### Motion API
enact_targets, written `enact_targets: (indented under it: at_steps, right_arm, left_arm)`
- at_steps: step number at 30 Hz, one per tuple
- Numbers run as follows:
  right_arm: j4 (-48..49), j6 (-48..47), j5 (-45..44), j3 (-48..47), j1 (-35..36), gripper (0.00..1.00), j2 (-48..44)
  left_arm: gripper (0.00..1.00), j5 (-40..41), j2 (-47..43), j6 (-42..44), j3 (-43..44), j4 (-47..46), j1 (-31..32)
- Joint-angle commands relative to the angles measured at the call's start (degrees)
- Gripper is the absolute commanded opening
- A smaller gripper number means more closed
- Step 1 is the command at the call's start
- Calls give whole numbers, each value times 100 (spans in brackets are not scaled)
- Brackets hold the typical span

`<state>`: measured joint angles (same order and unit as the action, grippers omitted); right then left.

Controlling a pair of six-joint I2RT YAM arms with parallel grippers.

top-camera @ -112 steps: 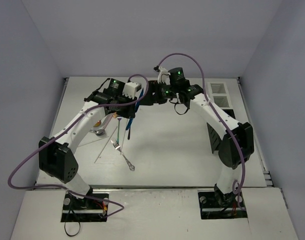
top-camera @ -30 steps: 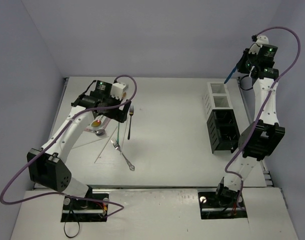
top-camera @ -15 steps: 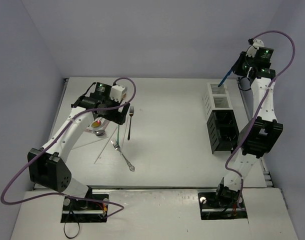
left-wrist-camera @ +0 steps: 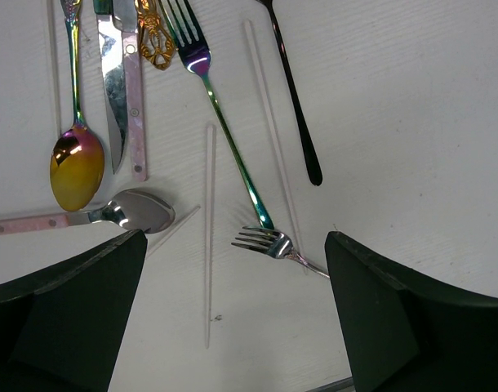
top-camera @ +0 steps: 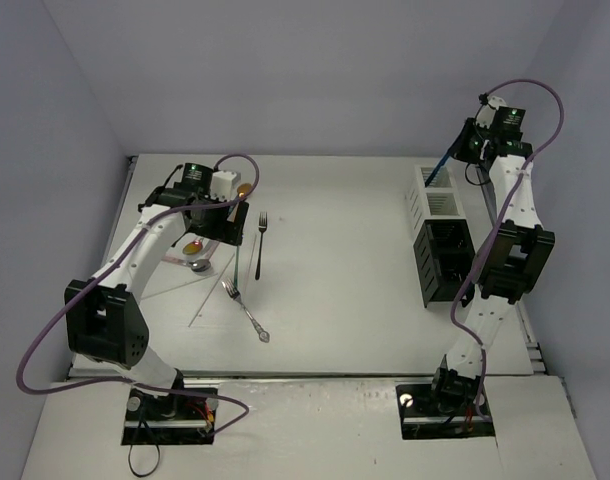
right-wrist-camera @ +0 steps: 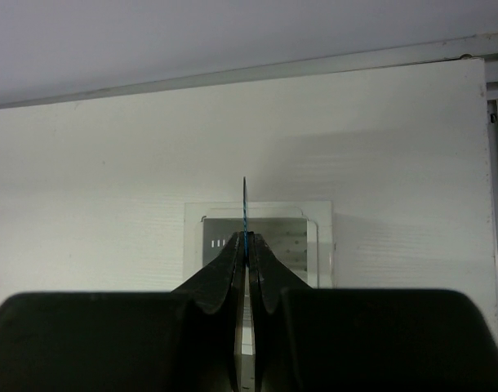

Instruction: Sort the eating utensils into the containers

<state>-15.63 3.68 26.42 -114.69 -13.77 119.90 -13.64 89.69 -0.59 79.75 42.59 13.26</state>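
The right claw [right-wrist-camera: 247, 245] is clamped shut on the knife [right-wrist-camera: 244, 204], a thin blue blade seen edge-on as a single line between the two dark, smooth fingers [right-wrist-camera: 220, 273]. From above, the knife [top-camera: 447, 160] hangs tilted, high at the back right of the table [top-camera: 345, 300], with its lower end at the far rim of the white box [top-camera: 422, 200]; whether the tip is inside cannot be told.

The white box is a small upright rectangle with slatted walls. In the right wrist view its pale rim [right-wrist-camera: 257, 206] frames a grey floor pierced with short slots and dots. Just in front of it stands the black box [top-camera: 445, 262], longer and slatted too; its inside is too dark to read.

The left claw [left-wrist-camera: 234, 243] stands wide open, holding nothing, above the rest of the cutlery lying flat on the matt white table:
- gold spoon [left-wrist-camera: 76, 167], glossy oval bowl, rainbow stem
- silver spoon [left-wrist-camera: 141, 211], mirror bowl, pink speckled handle
- pink knife [left-wrist-camera: 125, 82], steel blade, riveted pink handle
- teal fork [left-wrist-camera: 224, 131], slim with an oily sheen
- silver fork [left-wrist-camera: 265, 241], its tines at the teal fork's handle end
- dark fork [left-wrist-camera: 296, 106], glossy black, rounded handle end
- sticks [left-wrist-camera: 209, 237], thin, pale, straight, lying among the forks
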Motion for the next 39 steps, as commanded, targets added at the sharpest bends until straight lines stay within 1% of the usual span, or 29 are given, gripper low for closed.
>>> enact_targets:
  at_steps: [1, 4, 6, 7, 8, 9, 11, 13, 17, 20, 22, 24, 30, 32, 39]
  right_arm:
    - [395, 124, 166, -176, 39, 0, -76]
    - [395, 95, 96, -138, 53, 10, -63]
    - [395, 28, 22, -104, 69, 24, -82]
    - [395, 27, -22, -97, 76, 30, -89]
    - [395, 27, -86, -91, 76, 41, -96]
    - [395, 33, -137, -88, 82, 49, -98]
    - [395, 22, -191, -88, 92, 59, -113]
    - [386, 4, -288, -83, 122, 63, -161]
    - [386, -148, -460, -32, 260, 65, -397]
    - [386, -288, -619, 17, 426, 66, -700]
    - [394, -349, -727, 58, 600, 66, -878]
    - [395, -498, -794, 104, 716, 66, -1066]
    - [395, -513, -720, 353, 954, 66, -1674]
    - [395, -486, -662, 421, 979, 66, -1805]
    - [394, -464, -509, 701, 1067, 66, -2219]
  left_arm:
    - [88, -11, -70, -75, 232, -93, -27]
    - [88, 265, -57, -69, 226, -105, -37]
    - [88, 450, -54, -73, 227, -102, -64]
    - [88, 538, -39, -73, 234, -102, -86]
    - [88, 589, -27, -67, 234, -95, -99]
    - [88, 614, -11, -59, 234, -98, -109]
    - [88, 617, 25, -41, 256, -87, -135]
    - [88, 652, 51, -9, 266, -90, -148]
    - [86, 730, 170, 41, 300, -93, -189]
    - [78, 792, 346, 277, 357, -93, -227]
    - [64, 832, 526, 401, 437, -48, -236]
    - [55, 858, 872, 542, 598, 38, -236]
    - [38, 872, 1961, 983, 1406, 451, -286]
    - [37, 865, 2178, 1030, 1536, 485, -296]
    - [36, 897, 2720, 1155, 1848, 514, -341]
